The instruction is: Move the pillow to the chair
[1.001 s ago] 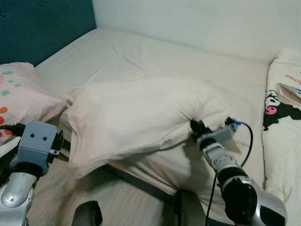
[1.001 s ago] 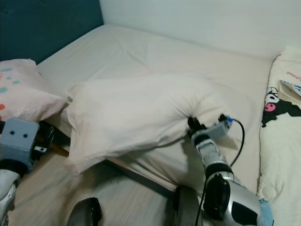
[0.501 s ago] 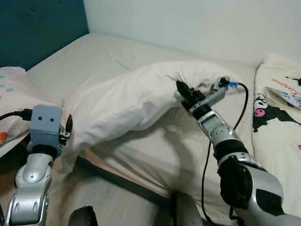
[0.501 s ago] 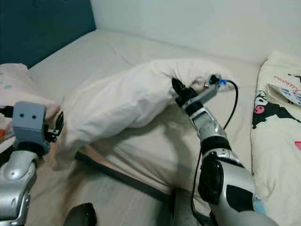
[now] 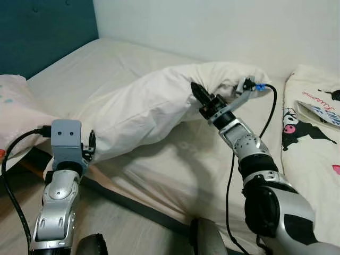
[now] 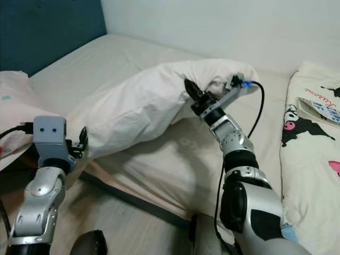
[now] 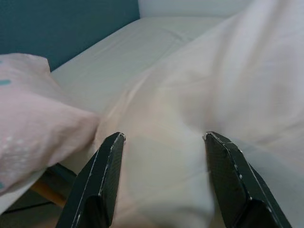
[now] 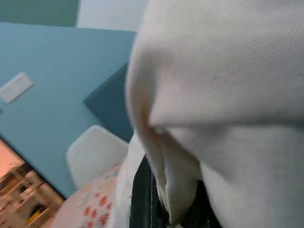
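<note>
Cream sheets cover the bed ahead of us, with a teal headboard at its far left and a pale wall behind. Our white pillow is raised off the mattress at one end: the right gripper has its fingers clenched on a fold of the case near the pillow's upper edge, and the right wrist view shows cloth bunched between them. The other end sags down toward the bed's near edge, where the left gripper waits with fingers spread apart, the lower corner of the pillow lying just ahead of them but not yet grasped. A pink patterned pillow rests by the headboard, and a cartoon-print blanket lies at the right.

We judge the lift is under way but the load is lopsided. To do this well, we should bring the left fingers forward onto the hanging corner and close on a good thickness of fabric and filling, not just a thin edge of the case, which could slip. With both ends held, we can raise the pillow clear of the mattress so it does not drag the sheet or catch the bed frame. A white chair seems to stand by the teal wall in the right wrist view; we would turn toward it slowly, keeping the pillow high and the right arm's cable free of snags.
</note>
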Robot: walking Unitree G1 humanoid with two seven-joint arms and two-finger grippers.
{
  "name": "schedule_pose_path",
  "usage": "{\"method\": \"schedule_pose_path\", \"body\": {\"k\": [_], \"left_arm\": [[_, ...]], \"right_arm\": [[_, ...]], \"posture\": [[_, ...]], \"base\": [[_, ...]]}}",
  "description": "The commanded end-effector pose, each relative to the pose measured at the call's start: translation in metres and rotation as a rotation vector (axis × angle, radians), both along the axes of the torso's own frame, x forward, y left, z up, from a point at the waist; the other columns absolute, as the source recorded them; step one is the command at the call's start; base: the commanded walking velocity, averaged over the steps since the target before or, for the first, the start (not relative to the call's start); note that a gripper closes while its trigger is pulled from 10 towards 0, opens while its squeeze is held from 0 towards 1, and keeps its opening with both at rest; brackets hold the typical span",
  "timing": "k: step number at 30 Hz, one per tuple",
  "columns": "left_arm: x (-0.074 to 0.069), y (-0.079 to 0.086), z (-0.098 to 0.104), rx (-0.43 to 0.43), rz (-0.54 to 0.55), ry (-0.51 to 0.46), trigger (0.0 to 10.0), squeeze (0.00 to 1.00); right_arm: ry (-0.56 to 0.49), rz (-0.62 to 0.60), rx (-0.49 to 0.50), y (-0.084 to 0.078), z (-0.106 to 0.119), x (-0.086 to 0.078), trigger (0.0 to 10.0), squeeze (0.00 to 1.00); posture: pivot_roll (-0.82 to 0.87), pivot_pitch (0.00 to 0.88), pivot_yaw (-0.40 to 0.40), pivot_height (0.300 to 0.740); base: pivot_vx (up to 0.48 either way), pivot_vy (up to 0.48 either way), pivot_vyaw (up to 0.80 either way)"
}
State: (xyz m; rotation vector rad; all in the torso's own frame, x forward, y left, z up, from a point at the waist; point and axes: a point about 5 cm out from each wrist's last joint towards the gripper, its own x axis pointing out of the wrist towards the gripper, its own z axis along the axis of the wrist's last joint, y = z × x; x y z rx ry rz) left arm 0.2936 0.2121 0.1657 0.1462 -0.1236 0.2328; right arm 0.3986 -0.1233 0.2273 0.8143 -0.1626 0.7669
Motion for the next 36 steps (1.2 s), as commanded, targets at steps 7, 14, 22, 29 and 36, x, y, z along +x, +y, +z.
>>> {"method": "schedule_pose_path", "body": {"k": [7,14,22,29,36], "left_arm": [[0.008,-0.009,-0.004,-0.024,-0.015,0.007,10.0,0.00],[0.007,-0.011,-0.010,-0.041,-0.026,0.009,10.0,0.00],[0.011,-0.016,-0.011,-0.064,-0.032,0.019,10.0,0.00],[0.010,-0.017,-0.013,-0.071,-0.037,0.016,10.0,0.00],[0.009,-0.018,-0.016,-0.046,-0.042,0.015,10.0,0.00]], "right_arm": [[-0.019,0.071,0.015,0.018,-0.002,-0.003,0.0,0.00],[-0.054,0.093,0.034,0.018,0.005,-0.007,0.0,0.00],[-0.101,0.105,0.059,0.019,0.020,-0.009,0.0,0.00],[-0.084,0.116,0.043,0.022,0.012,-0.011,0.0,0.00],[-0.061,0.115,0.036,0.023,0.005,-0.013,0.0,0.00]], "posture": [[0.01,0.000,-0.103,0.479],[0.00,0.000,-0.103,0.499],[-0.01,0.000,-0.104,0.523],[-0.01,0.000,-0.110,0.542],[0.00,0.000,-0.106,0.562]], "base": [[0.000,0.000,0.00],[0.000,0.000,0.00],[0.000,0.000,0.00],[-0.254,0.000,0.00],[0.000,0.000,0.00]]}}
